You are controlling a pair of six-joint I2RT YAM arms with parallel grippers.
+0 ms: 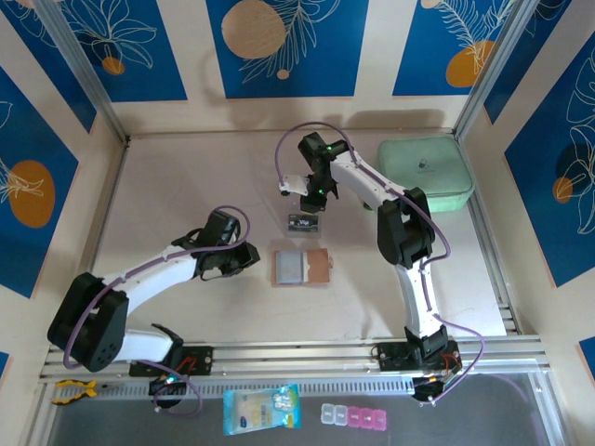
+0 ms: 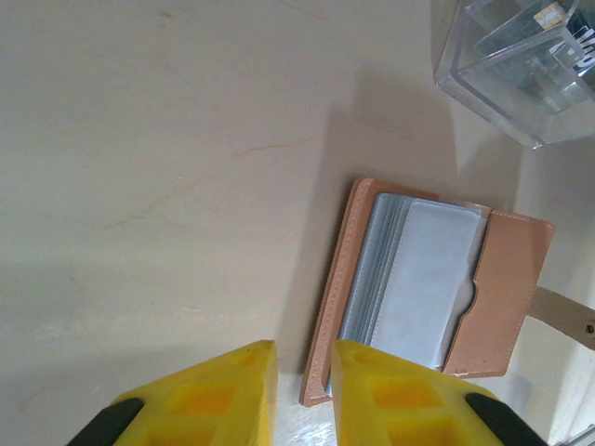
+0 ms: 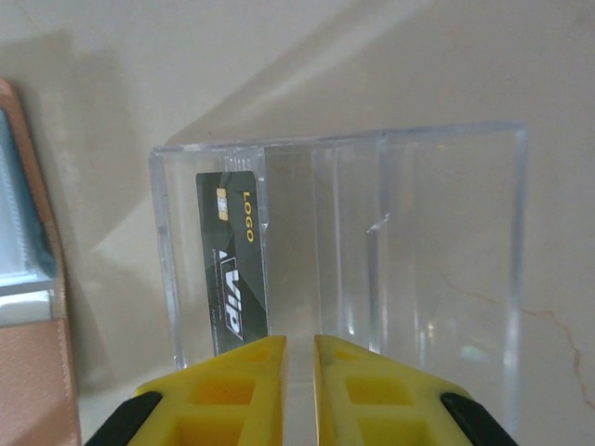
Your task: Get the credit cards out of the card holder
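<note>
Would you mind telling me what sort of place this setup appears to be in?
Probably a robot test booth, not a home or office: a pale table walled with blue leaf-print panels, aluminium rails along the near edge carrying the arm bases, and staged props such as a wallet and clear box.

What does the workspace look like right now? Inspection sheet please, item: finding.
Surface: pale table, faint scuffs, dry.
Card holder: lying open and flat at mid table, pale grey pockets up.
Credit card: one dark card with VIP lettering stands in the left slot of the clear plastic box; other cards cannot be told.
Clutter: mint-green case far right; blue-and-yellow packet, pill organiser and yellow clamp on the near ledge.
Left gripper: jaws nearly closed, empty, just beside the card holder's left edge.
Right gripper: jaws nearly closed, empty, at the box.
Cables: purple leads run along both arms, no snag seen.
Surroundings: blue floral panels.
</note>
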